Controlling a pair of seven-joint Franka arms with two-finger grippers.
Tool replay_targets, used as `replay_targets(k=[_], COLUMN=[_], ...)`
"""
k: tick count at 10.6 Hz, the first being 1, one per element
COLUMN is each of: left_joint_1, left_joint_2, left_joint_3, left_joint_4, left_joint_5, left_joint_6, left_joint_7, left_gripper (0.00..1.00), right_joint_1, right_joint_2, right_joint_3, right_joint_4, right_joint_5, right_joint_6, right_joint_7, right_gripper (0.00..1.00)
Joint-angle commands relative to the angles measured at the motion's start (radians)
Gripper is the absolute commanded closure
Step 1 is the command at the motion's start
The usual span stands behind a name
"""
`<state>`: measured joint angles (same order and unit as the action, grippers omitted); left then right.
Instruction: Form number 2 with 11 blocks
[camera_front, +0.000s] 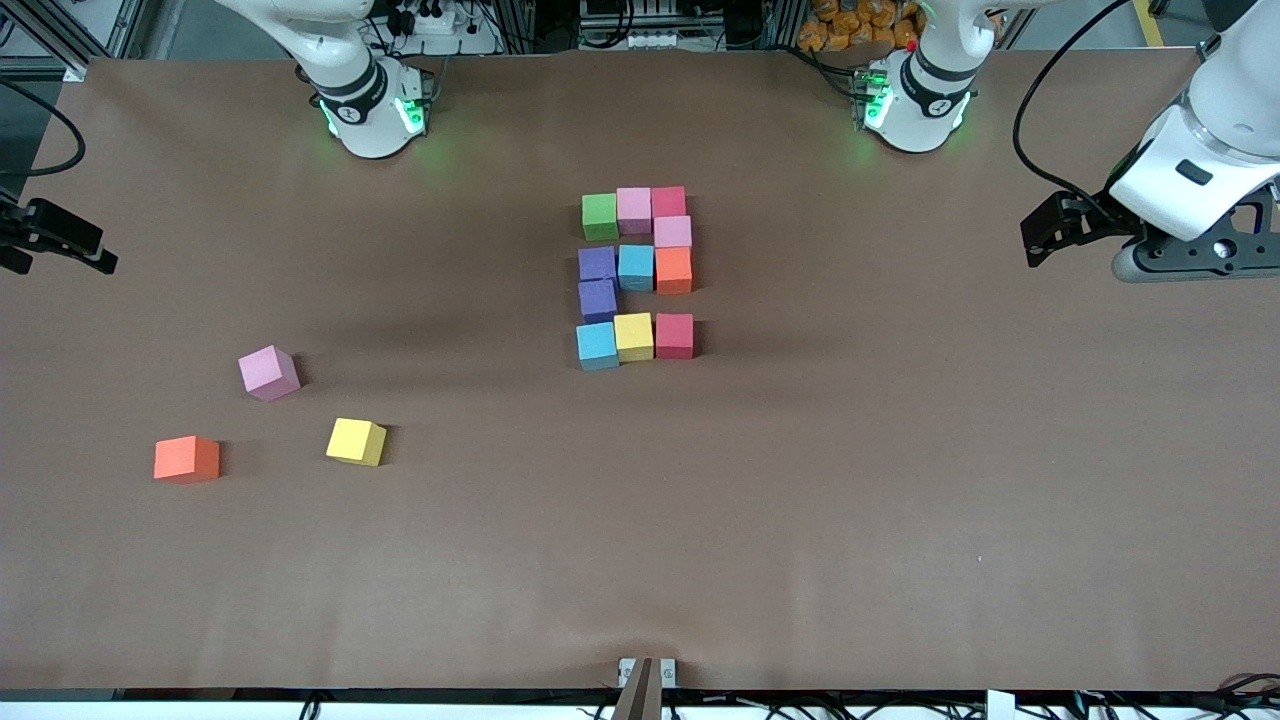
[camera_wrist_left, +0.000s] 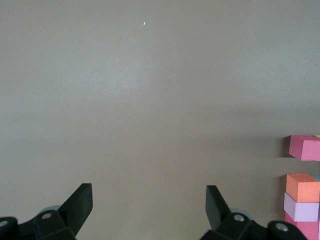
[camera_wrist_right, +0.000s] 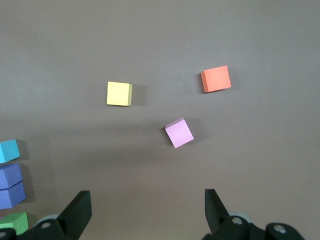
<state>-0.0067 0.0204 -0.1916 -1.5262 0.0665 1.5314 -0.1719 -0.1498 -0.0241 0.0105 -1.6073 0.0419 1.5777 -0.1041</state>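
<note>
1. We see the brown paper-covered surface (camera_front: 800, 480) with the number 2 (camera_front: 636, 278) built of eleven small matte foam cubes near its middle, between the two arm bases.
2. The top row holds a green cube (camera_front: 600, 215), a pink cube (camera_front: 634, 208) and a crimson cube (camera_front: 668, 201); under the crimson one sit a second pink cube (camera_front: 673, 232) and an orange cube (camera_front: 674, 270).
3. The middle row continues with a cyan cube (camera_front: 635, 266) and a purple cube (camera_front: 597, 263); a second purple cube (camera_front: 597, 299) lies below it.
4. The bottom row holds a cyan cube (camera_front: 597, 346), a yellow cube (camera_front: 633, 336) and a crimson cube (camera_front: 674, 335).
5. The left pincer (camera_wrist_left: 149, 205) hangs wide open and empty over bare surface at the left arm's end, well apart from the digit.
6. The right pincer (camera_wrist_right: 147, 207) also stands wide open and empty at the right arm's end.
7. Three loose cubes lie on the surface near the right pincer: a pink loose cube (camera_wrist_right: 179, 132), a yellow loose cube (camera_wrist_right: 119, 93) and an orange loose cube (camera_wrist_right: 216, 79), all apart from each other.
</note>
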Motion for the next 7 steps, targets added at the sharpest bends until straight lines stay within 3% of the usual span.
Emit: replay_targets(k=[1, 7], left_joint_1=[-0.001, -0.001], left_joint_2=[-0.014, -0.013], left_joint_3=[0.011, 0.040], left_joint_4=[0.008, 0.006], left_joint_5=[-0.024, -0.074], left_joint_6=[0.001, 0.001], left_joint_7=[0.031, 0.037], left_gripper=[0.00, 0.00], right_joint_1=[0.009, 0.009], right_joint_2=[0.004, 0.006], right_joint_3=[-0.010, -0.009], right_joint_4=[0.015, 0.014], right_joint_5=[0.013, 0.013], right_joint_6=[-0.011, -0.011], right_joint_7=[-0.011, -0.011], right_gripper=[0.00, 0.00])
